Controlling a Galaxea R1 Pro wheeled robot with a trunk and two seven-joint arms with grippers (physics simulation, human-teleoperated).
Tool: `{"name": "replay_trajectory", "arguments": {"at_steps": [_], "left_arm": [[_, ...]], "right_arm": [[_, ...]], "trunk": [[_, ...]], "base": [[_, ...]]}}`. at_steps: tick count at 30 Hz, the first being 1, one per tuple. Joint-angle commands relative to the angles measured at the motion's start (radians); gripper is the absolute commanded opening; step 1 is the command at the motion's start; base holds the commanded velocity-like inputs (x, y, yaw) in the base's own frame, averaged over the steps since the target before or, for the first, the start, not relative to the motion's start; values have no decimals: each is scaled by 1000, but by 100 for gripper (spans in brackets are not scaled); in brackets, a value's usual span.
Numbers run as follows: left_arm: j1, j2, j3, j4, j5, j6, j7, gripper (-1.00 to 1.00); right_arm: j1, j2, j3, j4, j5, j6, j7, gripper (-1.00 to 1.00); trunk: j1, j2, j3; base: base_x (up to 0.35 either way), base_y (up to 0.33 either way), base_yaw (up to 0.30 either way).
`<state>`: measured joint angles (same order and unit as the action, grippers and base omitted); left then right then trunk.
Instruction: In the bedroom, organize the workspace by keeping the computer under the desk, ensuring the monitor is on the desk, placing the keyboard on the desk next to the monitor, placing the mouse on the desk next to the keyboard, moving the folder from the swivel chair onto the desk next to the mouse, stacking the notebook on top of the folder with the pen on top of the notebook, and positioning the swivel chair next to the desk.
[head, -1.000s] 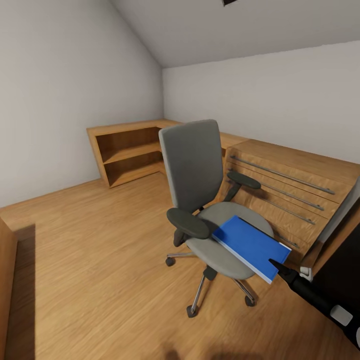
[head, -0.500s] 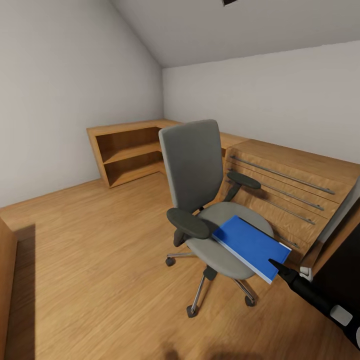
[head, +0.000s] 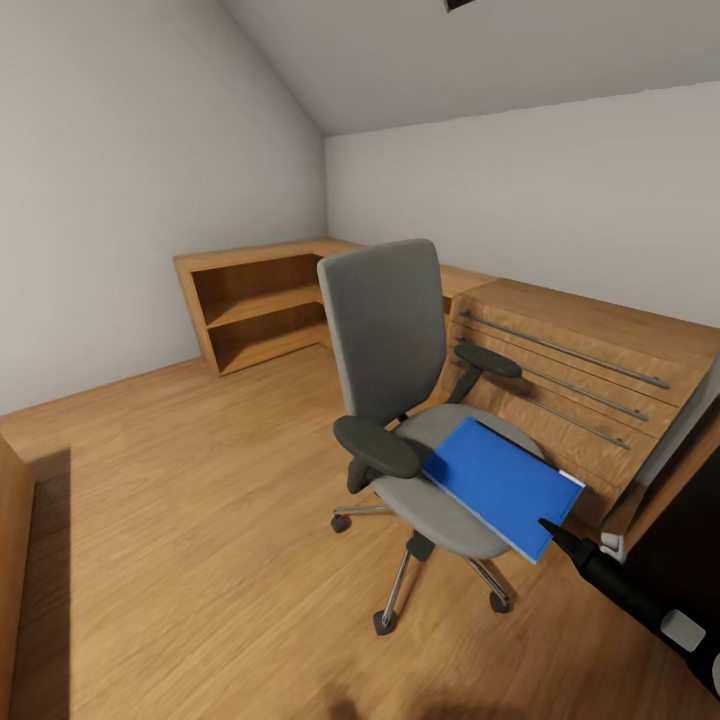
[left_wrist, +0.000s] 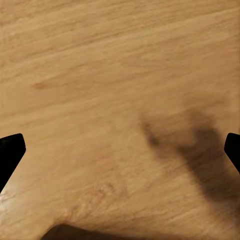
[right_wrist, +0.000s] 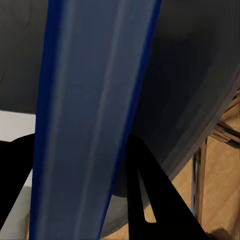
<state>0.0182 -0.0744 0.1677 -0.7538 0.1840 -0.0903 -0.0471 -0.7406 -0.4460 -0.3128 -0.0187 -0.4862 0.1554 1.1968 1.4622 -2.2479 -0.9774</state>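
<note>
The grey swivel chair stands on the wooden floor in front of a low wooden drawer unit. The bright blue folder rests on its seat, tilted, with its far edge raised off the cushion. My right gripper comes in from the lower right and grips the folder's near short edge. In the right wrist view the folder's edge runs between the two black fingers of my right gripper, which is shut on it. My left gripper is open over bare floor, its fingertips wide apart.
A wooden drawer unit with long metal handles stands right behind the chair. Low wooden shelving fills the far corner. A dark surface with a pale slanted panel above it sits at the right edge. Open floor lies to the left.
The folder's far edge has risen off the seat, so it tilts more steeply. My right gripper has barely shifted. The chair has stayed put.
</note>
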Motion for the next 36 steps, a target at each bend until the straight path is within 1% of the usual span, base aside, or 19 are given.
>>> {"name": "replay_trajectory", "arguments": {"at_steps": [1,36], "left_arm": [[0,-1,3,-1,9,0,-5,100],[0,-1,3,-1,9,0,-5,100]], "right_arm": [[0,0,-3,0,3,11,3,-100],[0,2,-3,-1,3,17,2,-100]], "trunk": [[-4,7,2],[-138,252,112]], "base": [[0,0,0],[0,0,0]]}}
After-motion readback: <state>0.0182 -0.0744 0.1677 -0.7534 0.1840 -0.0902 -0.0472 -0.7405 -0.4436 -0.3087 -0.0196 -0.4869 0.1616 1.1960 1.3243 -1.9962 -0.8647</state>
